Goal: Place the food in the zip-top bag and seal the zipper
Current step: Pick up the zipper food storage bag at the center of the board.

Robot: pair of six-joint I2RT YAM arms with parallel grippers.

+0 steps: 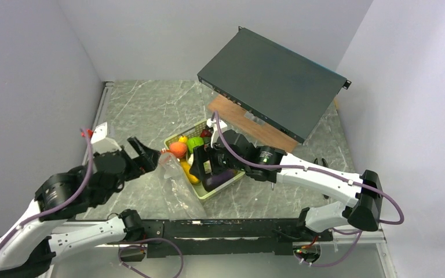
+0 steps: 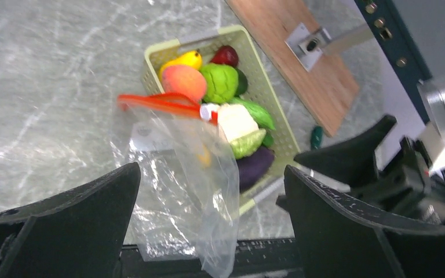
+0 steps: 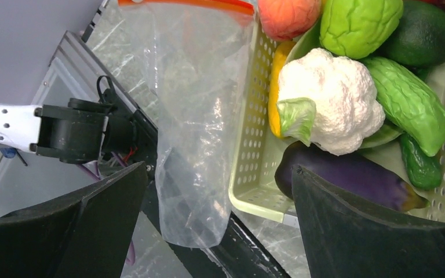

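Left gripper (image 2: 211, 171) hangs with its fingers spread wide, gripping nothing. The bag (image 2: 179, 168) lies just below and ahead of it, crumpled and clear, leaning on the wall of the basket (image 2: 278, 116). The zipper (image 2: 162, 103) is at the bag's far end, touching the peach (image 2: 184, 82)

Right gripper (image 3: 219, 171) is also spread wide and empty, above the basket's near rim. The bag hangs under the gap between its fingers and the eggplant (image 3: 347, 174) lies just past one fingertip, inside the basket. Beyond the eggplant sits the cauliflower (image 3: 330, 98), with the corn (image 3: 274, 104) on its bag side and the cucumber (image 3: 405, 98) on the other. Farthest are the pepper (image 3: 359, 23) and the peach, beside the zipper
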